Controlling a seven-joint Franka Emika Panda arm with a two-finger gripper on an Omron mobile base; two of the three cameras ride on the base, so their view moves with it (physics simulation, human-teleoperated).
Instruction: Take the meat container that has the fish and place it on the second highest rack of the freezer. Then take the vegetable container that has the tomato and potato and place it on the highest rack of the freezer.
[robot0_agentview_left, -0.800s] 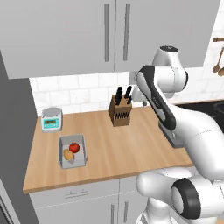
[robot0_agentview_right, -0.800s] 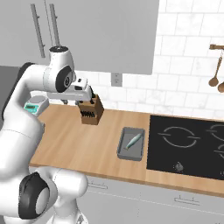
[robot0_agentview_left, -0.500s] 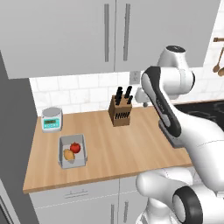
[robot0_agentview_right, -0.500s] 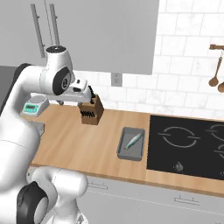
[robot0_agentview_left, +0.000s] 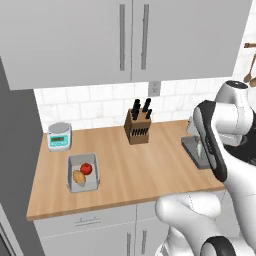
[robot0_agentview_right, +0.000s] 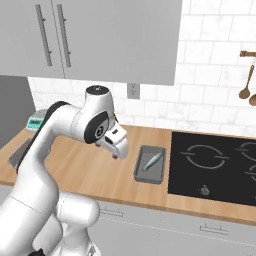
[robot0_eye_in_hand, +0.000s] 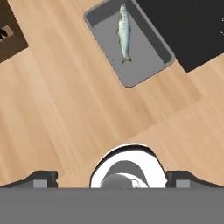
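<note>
The gripper (robot0_eye_in_hand: 112, 177) hangs above bare counter (robot0_eye_in_hand: 65, 109) with its fingers spread wide and nothing between them. A descent from this offset risks striking the tray rim or tipping the meat container (robot0_eye_in_hand: 153, 41). The grey container sits at the upper centre of the hand view, just beside the black cooktop (robot0_eye_in_hand: 188, 26), holding a slim silvery fish (robot0_eye_in_hand: 124, 33).

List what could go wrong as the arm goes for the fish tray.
1. The fish tray sits right beside the cooktop; a sideways nudge could push it onto the glass.
2. The fish lies loose, so a tilted lift may slide it out.
3. The open gripper is off to one side of the tray and may catch its rim.
</note>
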